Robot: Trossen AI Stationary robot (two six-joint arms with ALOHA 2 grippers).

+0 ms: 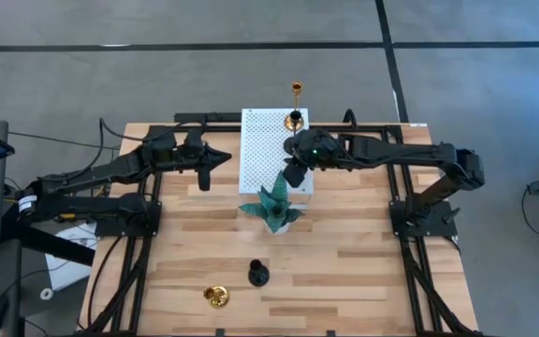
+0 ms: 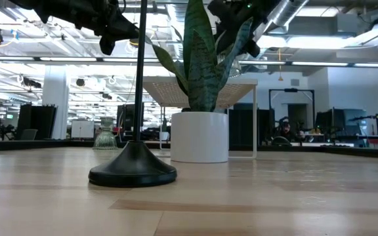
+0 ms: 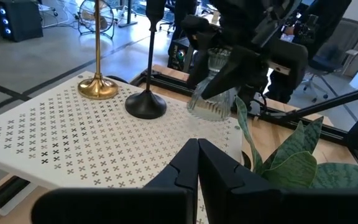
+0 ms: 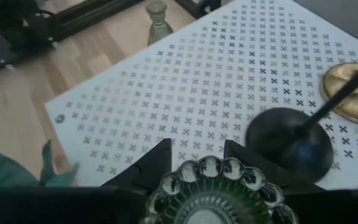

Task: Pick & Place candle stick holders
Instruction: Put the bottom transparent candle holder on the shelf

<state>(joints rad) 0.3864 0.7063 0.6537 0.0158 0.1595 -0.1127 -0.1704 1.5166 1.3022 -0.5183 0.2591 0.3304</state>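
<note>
From my seat the wood tabletop (image 1: 344,271) carries a white perforated board (image 1: 260,150), a potted teal plant (image 1: 274,208), plus one black holder (image 1: 258,274) and one gold holder (image 1: 216,297) near the front edge.

A large open-plan lab or office: exposed ceiling ducts (image 2: 346,23) and strip lights run overhead, a grey concrete floor (image 1: 157,65) surrounds the wooden desk (image 1: 344,271), and distant workstations with monitors (image 2: 327,121) and office chairs (image 3: 334,46) fill the background.
</note>
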